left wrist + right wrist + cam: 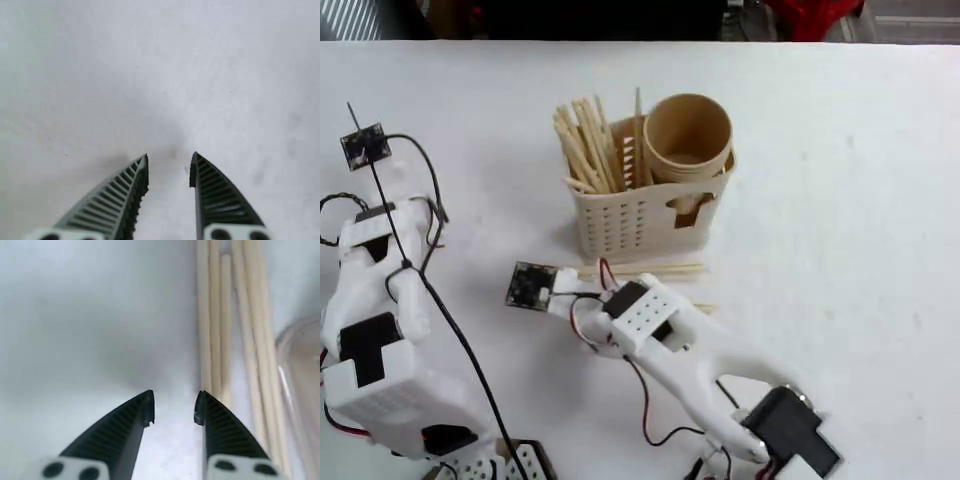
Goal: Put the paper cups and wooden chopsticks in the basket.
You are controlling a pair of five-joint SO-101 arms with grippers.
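Observation:
A cream slotted basket (638, 218) stands mid-table. Its left compartment holds several wooden chopsticks (588, 150) standing up, and its right compartment holds stacked paper cups (688, 135). More chopsticks (655, 270) lie flat on the table just in front of the basket. The right arm's wrist (640, 315) sits right over them. My right gripper (174, 402) is open, its fingertips on the table beside the lying chopsticks (215, 315), nothing between them. My left gripper (169, 162) is open over bare white table, far left of the basket.
The left arm (375, 300) is folded at the table's left side, with cables trailing across it. A pale curved rim (300, 370) shows beyond the lying chopsticks in the right wrist view. The white table (840, 200) stretches right of the basket.

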